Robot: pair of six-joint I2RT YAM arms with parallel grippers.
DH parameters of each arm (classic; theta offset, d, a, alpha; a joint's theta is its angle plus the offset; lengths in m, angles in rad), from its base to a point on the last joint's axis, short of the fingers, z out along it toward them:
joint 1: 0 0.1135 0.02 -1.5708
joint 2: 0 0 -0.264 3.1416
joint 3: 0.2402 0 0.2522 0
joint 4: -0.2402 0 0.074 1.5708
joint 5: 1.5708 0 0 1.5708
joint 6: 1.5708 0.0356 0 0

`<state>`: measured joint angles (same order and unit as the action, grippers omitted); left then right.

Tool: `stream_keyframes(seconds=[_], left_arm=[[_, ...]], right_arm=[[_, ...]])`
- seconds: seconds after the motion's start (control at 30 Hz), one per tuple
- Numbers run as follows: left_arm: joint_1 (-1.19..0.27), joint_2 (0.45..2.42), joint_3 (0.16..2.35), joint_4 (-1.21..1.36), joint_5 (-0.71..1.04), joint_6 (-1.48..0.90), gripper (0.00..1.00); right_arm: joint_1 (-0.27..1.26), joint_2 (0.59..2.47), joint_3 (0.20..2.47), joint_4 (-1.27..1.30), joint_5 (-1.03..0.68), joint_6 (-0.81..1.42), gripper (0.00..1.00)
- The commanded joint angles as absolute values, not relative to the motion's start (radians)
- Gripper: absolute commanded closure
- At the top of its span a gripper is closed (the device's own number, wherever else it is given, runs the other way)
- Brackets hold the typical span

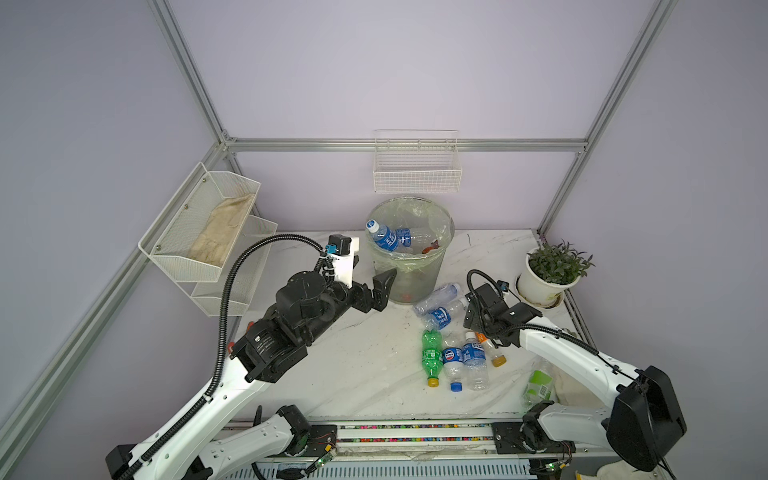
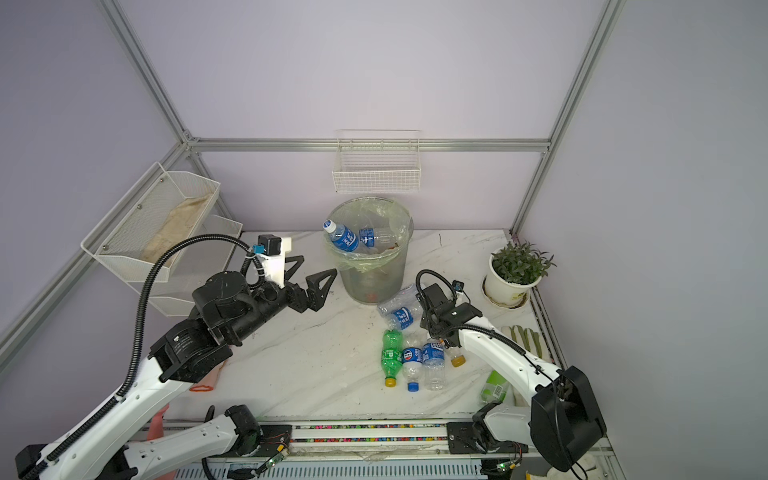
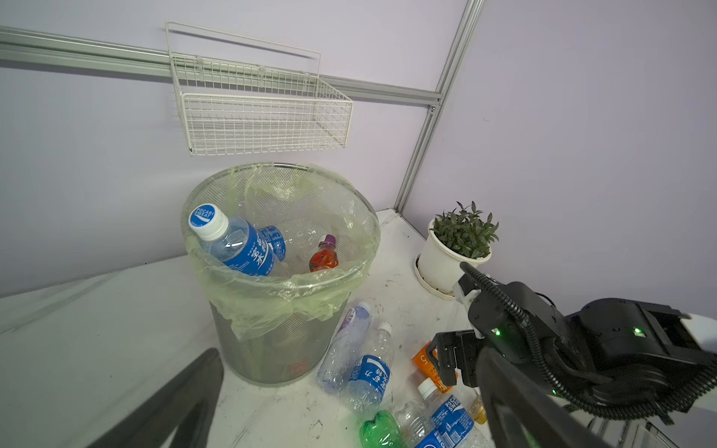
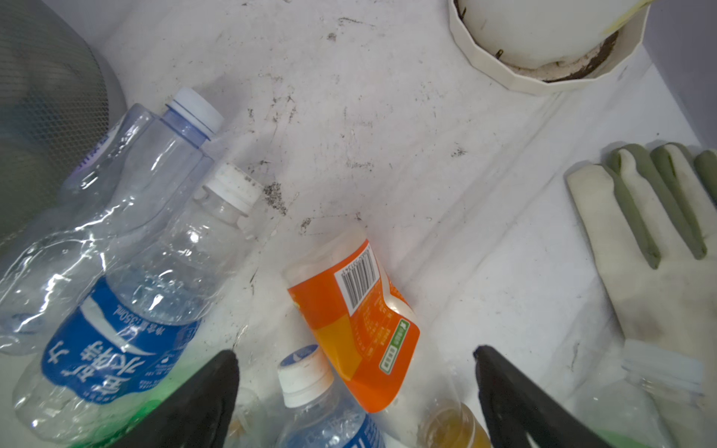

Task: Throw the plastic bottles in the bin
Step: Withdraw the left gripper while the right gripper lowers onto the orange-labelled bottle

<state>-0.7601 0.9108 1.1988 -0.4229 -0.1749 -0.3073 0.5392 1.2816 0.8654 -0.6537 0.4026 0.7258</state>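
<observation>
The bin, grey mesh with a pale-green liner, stands at the back of the table. Inside it lean two blue-labelled bottles and a small orange-red one. Two clear bottles lie at its foot. Nearer lie a green bottle, two blue-labelled ones and an orange-labelled bottle. My right gripper hangs open just above, straddling the orange-labelled bottle. My left gripper stands open and holds nothing, left of the bin.
A white plant pot stands at the back right. A pale work glove lies right of the bottles. Another bottle with a green label lies under the right arm. A wire basket hangs above the bin, mesh shelves on the left wall.
</observation>
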Motion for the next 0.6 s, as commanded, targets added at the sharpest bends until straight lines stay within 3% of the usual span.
stream_keyframes(seconds=[0.0,0.57], left_arm=[[-0.761,0.866,1.147,-0.423,-0.205,-0.334,0.0],[-0.76,0.771,1.074,-0.47,-0.25,-0.354,0.0]], right_arm=[[0.513,1.306,0.845,-0.605,0.383,0.715,0.03],[0.461,1.471,0.796,-0.47,0.356,0.711,0.04]])
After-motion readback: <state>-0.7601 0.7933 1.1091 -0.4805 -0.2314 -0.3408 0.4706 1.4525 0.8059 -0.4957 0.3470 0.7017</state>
